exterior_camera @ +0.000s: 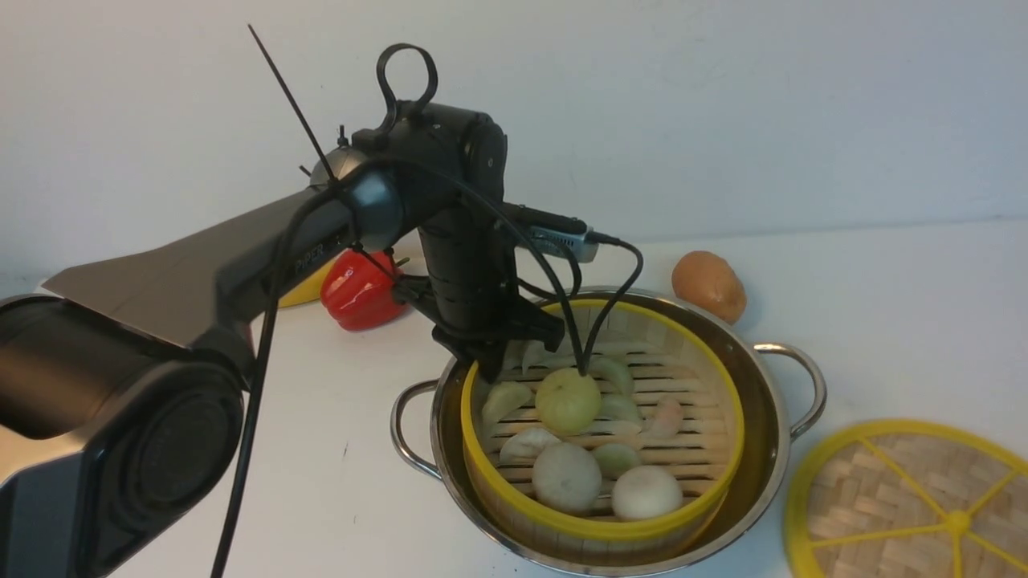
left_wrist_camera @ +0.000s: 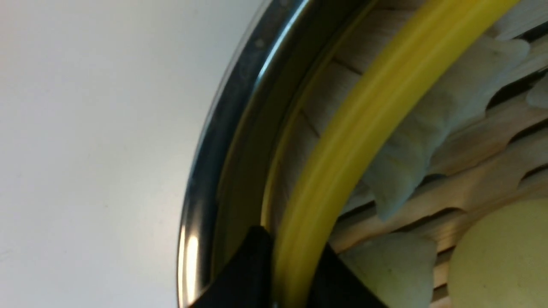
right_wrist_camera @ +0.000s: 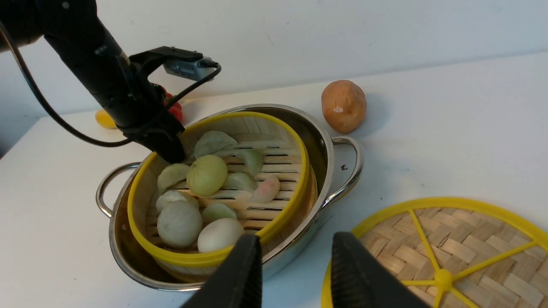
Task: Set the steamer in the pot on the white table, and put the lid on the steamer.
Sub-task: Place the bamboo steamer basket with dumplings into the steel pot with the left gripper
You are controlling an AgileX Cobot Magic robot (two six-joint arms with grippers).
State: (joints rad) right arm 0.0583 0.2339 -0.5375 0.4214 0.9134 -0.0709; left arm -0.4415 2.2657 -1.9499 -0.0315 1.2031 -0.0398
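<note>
The steamer, a bamboo basket with a yellow rim and pale dumplings and buns on its slats, sits inside the shiny steel pot on the white table. My left gripper reaches down onto the steamer's far-left rim. In the left wrist view its two black fingers straddle the yellow rim with no gap showing. The lid, a flat woven disc with yellow spokes, lies on the table right of the pot. My right gripper hovers open and empty in front of the pot and the lid.
A brown potato-like item lies just behind the pot. A red bell pepper and a yellow item sit behind my left arm. A white wall closes the table's far side. The pot's loop handles stick out sideways.
</note>
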